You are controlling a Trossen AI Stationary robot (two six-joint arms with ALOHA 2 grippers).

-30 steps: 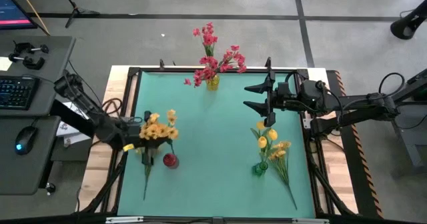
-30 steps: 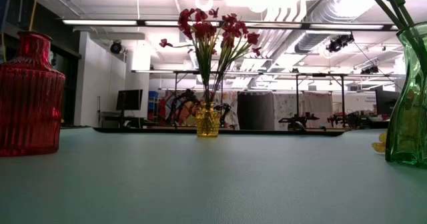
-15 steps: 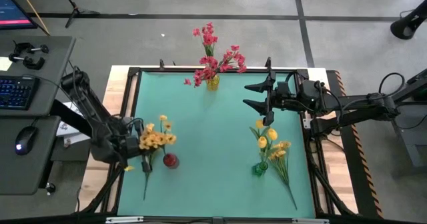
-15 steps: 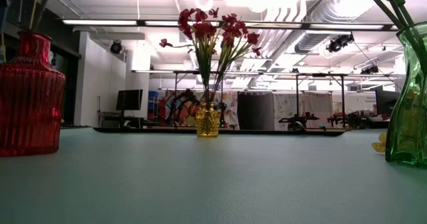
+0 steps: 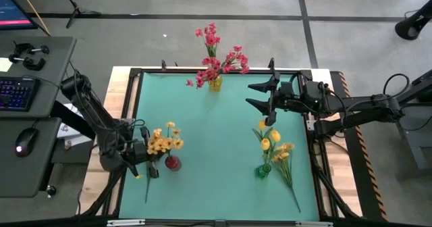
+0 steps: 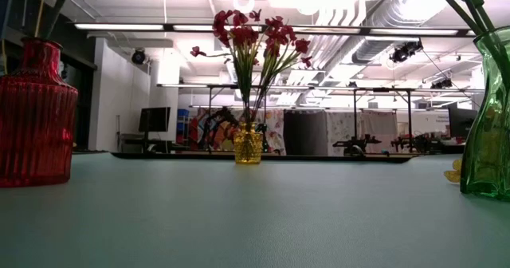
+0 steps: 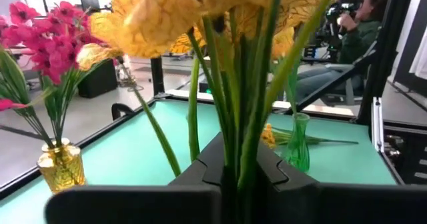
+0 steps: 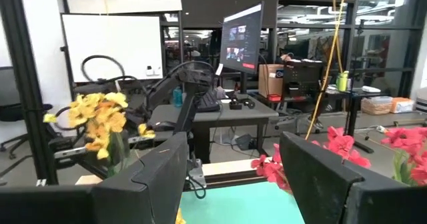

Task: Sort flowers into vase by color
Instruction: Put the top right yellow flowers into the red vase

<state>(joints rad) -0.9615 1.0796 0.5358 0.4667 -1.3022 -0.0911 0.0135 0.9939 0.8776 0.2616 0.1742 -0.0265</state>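
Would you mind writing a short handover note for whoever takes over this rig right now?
Left gripper: shut on the orange-yellow spray, held beside the red vase, at the table's left edge.
Right gripper: open, empty, at the table's far right.
Done: red-pink flowers stand in the yellow vase; yellow tulips are in the green vase.
Left: seat the orange-yellow spray in the red vase; another stem lies right of the green vase.

Both arms are matte black, built of slim tubular links with bulkier rounded joints and thin dark cables along them, each ending in a hand (left hand, right hand) of two flat, angular black fingers.
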